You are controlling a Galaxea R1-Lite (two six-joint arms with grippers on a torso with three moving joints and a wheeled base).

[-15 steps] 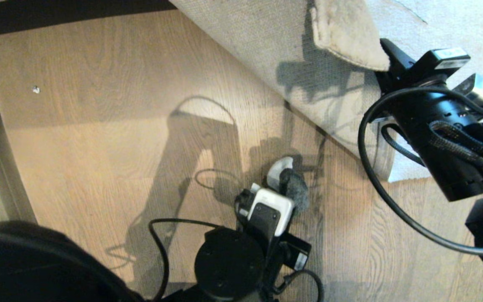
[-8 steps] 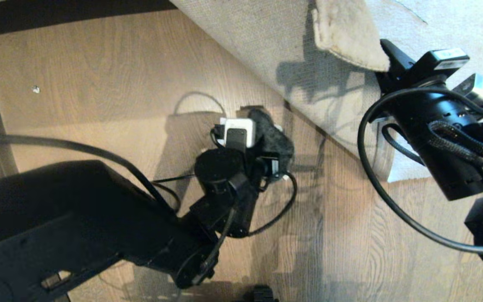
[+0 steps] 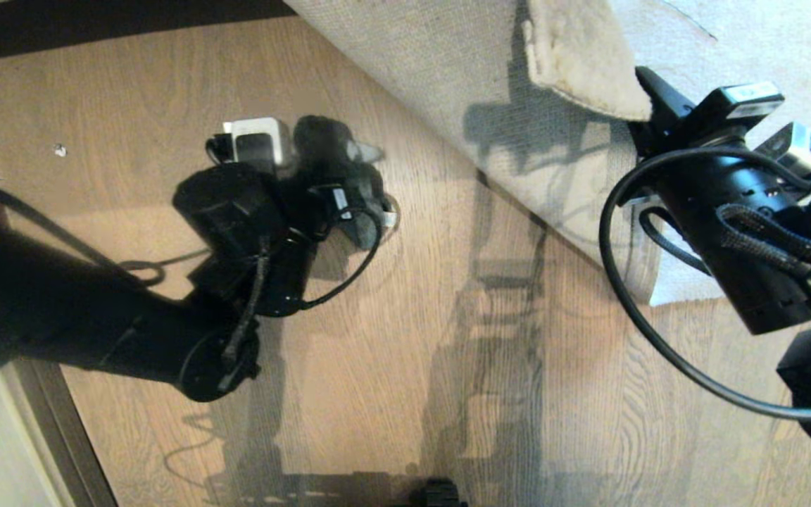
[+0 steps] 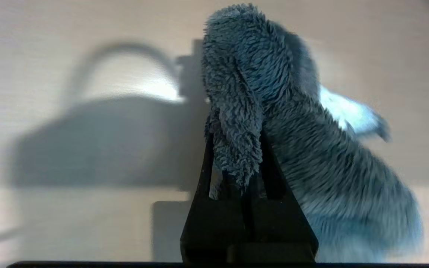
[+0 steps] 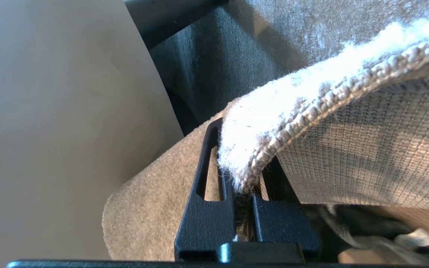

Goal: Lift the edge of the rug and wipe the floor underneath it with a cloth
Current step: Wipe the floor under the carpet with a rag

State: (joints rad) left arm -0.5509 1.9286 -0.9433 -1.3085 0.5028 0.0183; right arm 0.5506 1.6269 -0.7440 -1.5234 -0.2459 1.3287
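Left gripper [image 4: 237,163]: jaws pressed together on a fold of the cloth [image 4: 270,123], which bulges out past the tips and trails off to one side; that trailing part is smeared and its edge hard to trace. A pale patch of the cloth shows behind the dark pile, outline unclear. In the head view the left gripper [image 3: 338,179] sits at about 10 o'clock of centre, over bare floor [image 3: 448,366]; its fingertips are buried under the cloth [image 3: 331,158], so contact between cloth and floor cannot be confirmed from there. The left arm runs off the frame at 9 o'clock. Right gripper [image 5: 244,186]: jaws pinched on the rug [image 5: 367,160] edge, pile side up, woven backing facing the camera; the very tips are covered by the rug's fringe. In the head view the right gripper [image 3: 648,105] is at 2 o'clock, only its jaw tips hidden behind the curled rug [image 3: 448,77] corner. The rug edge is raised and folded back, backing exposed, running from 12 toward 3 o'clock; its far extent is cut off by the frame. A small white speck [image 3: 60,149] lies on the floor at 10 o'clock, well apart from the cloth. A dark strip [image 3: 117,24] crosses the top edge, identity unclear.
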